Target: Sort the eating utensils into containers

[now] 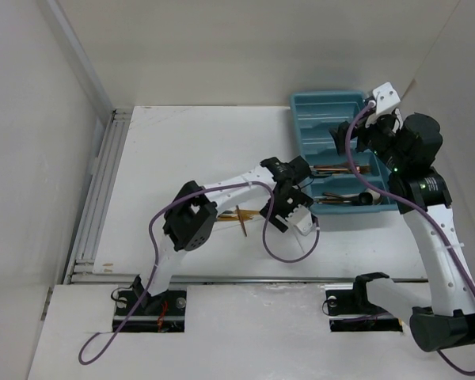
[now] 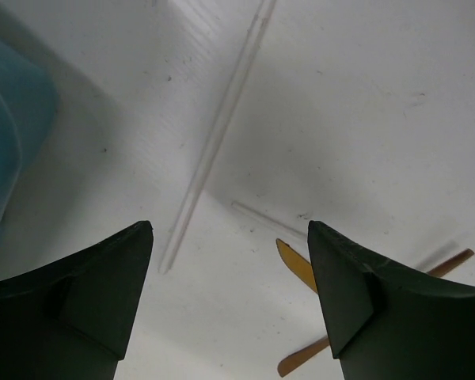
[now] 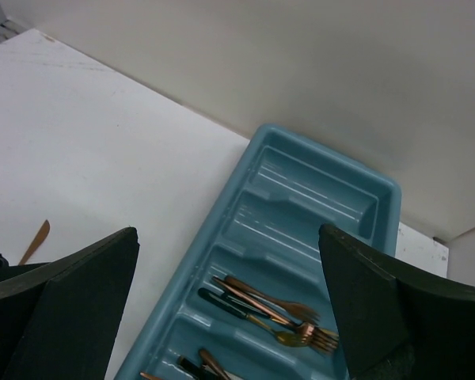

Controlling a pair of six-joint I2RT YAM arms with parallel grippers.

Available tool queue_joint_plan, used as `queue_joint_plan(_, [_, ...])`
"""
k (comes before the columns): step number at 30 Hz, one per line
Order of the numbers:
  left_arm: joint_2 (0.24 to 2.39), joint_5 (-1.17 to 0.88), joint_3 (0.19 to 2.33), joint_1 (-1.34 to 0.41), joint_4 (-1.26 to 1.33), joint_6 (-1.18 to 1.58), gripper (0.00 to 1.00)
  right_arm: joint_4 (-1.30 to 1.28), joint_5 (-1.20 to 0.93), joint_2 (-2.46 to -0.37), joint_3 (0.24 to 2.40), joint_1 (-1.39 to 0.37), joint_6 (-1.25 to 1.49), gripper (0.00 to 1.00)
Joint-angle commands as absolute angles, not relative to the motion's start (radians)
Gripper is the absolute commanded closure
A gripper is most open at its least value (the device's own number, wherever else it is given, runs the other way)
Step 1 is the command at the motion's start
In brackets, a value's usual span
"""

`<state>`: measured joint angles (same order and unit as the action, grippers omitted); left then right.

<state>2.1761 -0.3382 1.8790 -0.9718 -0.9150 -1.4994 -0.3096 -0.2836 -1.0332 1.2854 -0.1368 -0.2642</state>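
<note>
The left end effector [image 2: 229, 229] is hovering over the counter [image 1: 182, 142] near its middle. Its fingers are spread wide and gripping nothing. The right end effector [image 3: 228, 233] is hanging above the teal tray [image 3: 317, 198], which is sitting at the far right corner of the counter. Its fingers are also spread and carrying nothing.

At least 2 loose utensils are lying crossed on the counter, just beside the left end effector, toward the counter's left edge: a gold piece [image 2: 298, 265] and a copper stick [image 2: 301, 360]. In the left wrist view, 1 finger is partly hiding both. The sorted utensils [image 3: 277, 309], copper forks and dark-handled pieces, are resting in the tray's nearer compartments.

Handling, as a judgement:
- The loose pieces are looking slim, rigid and light, and their polished finish is probably making them slippery.
- They are lying flat, so the fingers are getting little height to catch.
- The best hold is likely across the narrow handle, near its midpoint, with 1 finger on each side.
- Closing at the crossing point is risking a pickup of both pieces, so the hold should be well apart from it.
</note>
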Motion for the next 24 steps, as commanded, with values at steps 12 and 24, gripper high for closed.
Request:
queue_joint_plan(12, [2.296, -0.305, 1.905, -1.028, -0.871, -1.592, 0.33, -0.292, -0.281, -1.029, 1.239, -0.129, -0.293, 0.00])
queue_joint_plan(24, [2.338, -0.342, 1.907, -1.039, -0.919, -1.505, 1.00, -0.291, -0.250, -1.029, 1.249, -0.129, -0.311, 0.00])
